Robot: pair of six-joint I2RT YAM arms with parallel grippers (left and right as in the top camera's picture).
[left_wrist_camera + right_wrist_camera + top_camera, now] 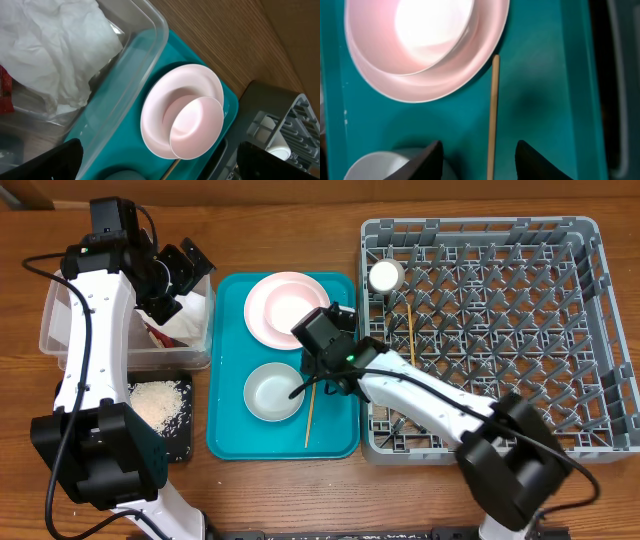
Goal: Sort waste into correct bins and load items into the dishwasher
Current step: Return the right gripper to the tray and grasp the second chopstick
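Squarely between the spread fingers (427, 160) of the right claw (479, 156), one chopstick (493, 100)

Both arms are built alike: the left arm (95, 330) and the right arm (425, 398) have long links in smooth, rounded white shells, joined by chunky matte-black joint housings, with bulky black blocks at the near end. Thin black cables (84, 355) run along the outside of each. A tiny green light (350, 358) glows on the right arm's wrist block. The right gripper (479, 145) and left gripper (160, 145) have plain dull-black, wedge-shaped fingers (427, 162).
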